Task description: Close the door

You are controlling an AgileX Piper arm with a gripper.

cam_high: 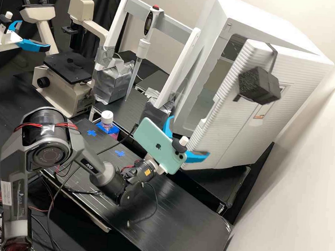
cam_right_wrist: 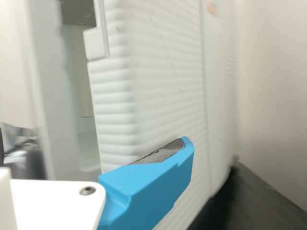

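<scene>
Masking part of the tool, fingers spread, a phone sits near the ajar door, contact unclear.

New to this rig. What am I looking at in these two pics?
The machine is a dark grey robot arm ending in a gripper with two blue fingers. A pale green phone is mounted by its wrist.

The high view looks down from a fixed camera. The wrist view comes from a camera on the arm, facing the ribbed white door of a large cabinet. The door stands ajar, with a black block strapped on.

Beyond the black bench stand a microscope and a pipette on a white frame.

Nothing is held; the fingers are apart.
</scene>
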